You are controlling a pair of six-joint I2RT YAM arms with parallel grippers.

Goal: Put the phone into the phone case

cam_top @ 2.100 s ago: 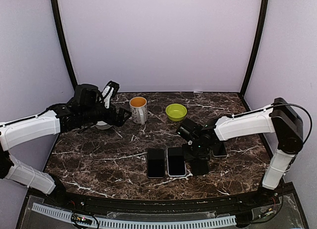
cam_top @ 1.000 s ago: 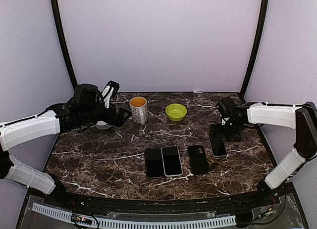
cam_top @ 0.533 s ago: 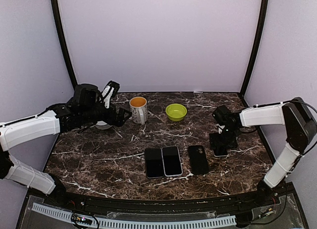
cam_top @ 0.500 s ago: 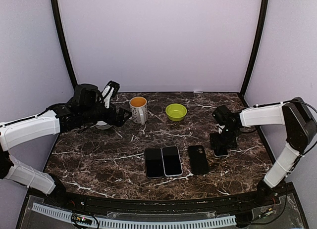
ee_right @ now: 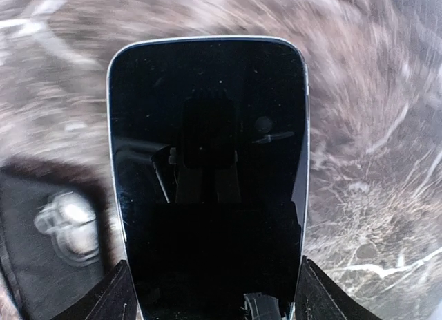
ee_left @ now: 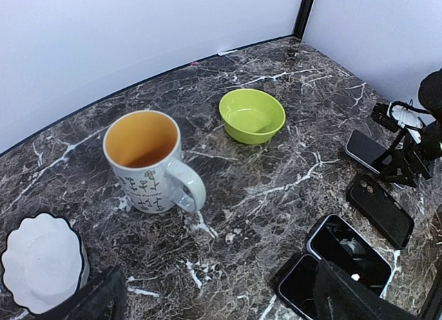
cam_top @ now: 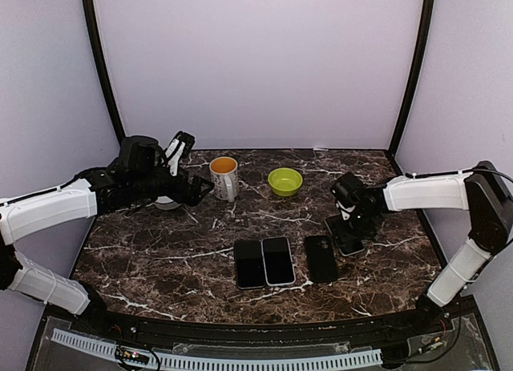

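Dark marble worktop (cam_top: 160,259), pale purple walls (cam_top: 256,66). The left jaws gape wide, empty; the right jaws pinch the phone (ee_right: 207,161).

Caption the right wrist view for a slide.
The phone gripped by the right fingers, black case alongside on blurred marble.

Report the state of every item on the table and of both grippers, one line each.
phone: screen up, gripped along its long edges
right gripper: shut on the phone
left gripper: open, holding nothing
phone case: flat on the table, phone not yet in it
two spare phones: flat, side by side, screens up
mug: upright
bowl: upright, empty
white dish: right way up, empty
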